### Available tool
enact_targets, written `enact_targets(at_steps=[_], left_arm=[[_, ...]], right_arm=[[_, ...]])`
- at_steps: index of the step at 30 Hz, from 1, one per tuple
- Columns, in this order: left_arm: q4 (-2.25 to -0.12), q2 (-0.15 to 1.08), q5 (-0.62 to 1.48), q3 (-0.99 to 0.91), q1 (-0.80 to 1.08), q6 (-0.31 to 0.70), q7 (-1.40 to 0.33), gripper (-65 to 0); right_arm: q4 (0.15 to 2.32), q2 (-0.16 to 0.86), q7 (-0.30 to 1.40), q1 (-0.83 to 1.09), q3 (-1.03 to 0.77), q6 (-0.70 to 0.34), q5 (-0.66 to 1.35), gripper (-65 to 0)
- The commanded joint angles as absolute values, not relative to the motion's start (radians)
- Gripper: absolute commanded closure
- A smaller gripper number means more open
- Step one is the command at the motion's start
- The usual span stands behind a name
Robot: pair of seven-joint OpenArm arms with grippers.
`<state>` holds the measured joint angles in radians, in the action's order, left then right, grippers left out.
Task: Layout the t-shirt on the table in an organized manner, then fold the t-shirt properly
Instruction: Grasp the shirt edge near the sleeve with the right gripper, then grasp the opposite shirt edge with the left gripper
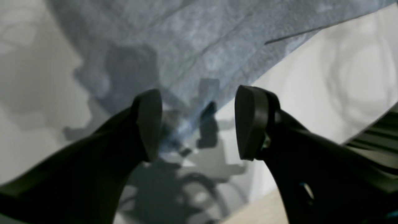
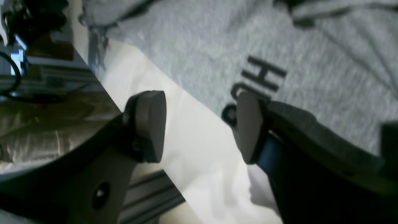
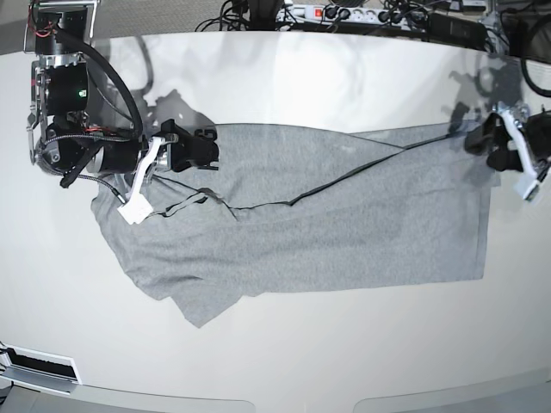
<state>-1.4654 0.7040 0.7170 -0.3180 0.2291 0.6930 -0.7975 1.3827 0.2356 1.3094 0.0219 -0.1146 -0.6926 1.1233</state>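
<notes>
Dark finger pads fill the foreground of both wrist views. Left gripper (image 1: 198, 124): jaws spread wide, nothing between them; a corner of the t-shirt (image 1: 199, 46) lies on the table (image 1: 342, 77) just beyond the tips. Contact btwn tips and cloth: cannot tell. Right gripper (image 2: 200, 126): jaws likewise apart, empty, above bare table (image 2: 192, 140) w/ the shirt edge (image 2: 311, 46) just beside the far pad. This view shows black block lettering (image 2: 258, 84) on the fabric; base view shows parts of it beside the right gripper's fingers, otherwise plain grey w/ a dark seam line across it.

Base view gives overall layout: t-shirt (image 3: 344, 224) spread across the table (image 3: 275, 361), roughly flat, one sleeve rumpled near the right gripper (image 3: 207, 148) at image left; left gripper (image 3: 482, 138) sits at the shirt's far corner, image right. Cables and a power strip (image 3: 344, 13) lie beyond the table's far edge
</notes>
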Motion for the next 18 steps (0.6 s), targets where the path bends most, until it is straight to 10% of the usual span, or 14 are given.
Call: enact_targets(at_steps=[1, 3, 7, 14, 18], left_arm=[[-1.479, 0.728, 0.708, -0.311, 0.214, 0.677, -0.771, -37.5], [-1.479, 0.728, 0.675, -0.284, 0.195, 0.642, -0.763, -31.8], [-1.479, 0.729, 0.637, -0.279, 0.154, 0.642, -0.763, 0.0], [-1.479, 0.732, 0.624, -0.279, 0.138, 0.688, -0.772, 0.0], [-1.469, 0.731, 0.625, -0.275, 0.141, 0.698, -0.781, -34.0]], right_arm=[[1.4, 0.245, 1.305, 0.006, -0.118, -0.698, 1.145, -37.5], [1.4, 0.244, 1.305, 0.006, -0.118, -0.698, 1.146, -37.5], [1.4, 0.245, 1.303, 0.006, -0.118, -0.698, 1.151, -34.2], [1.4, 0.247, 1.306, 0.005, -0.118, -0.698, 1.15, -23.7], [1.4, 0.247, 1.306, 0.004, -0.118, -0.698, 1.149, -23.7]])
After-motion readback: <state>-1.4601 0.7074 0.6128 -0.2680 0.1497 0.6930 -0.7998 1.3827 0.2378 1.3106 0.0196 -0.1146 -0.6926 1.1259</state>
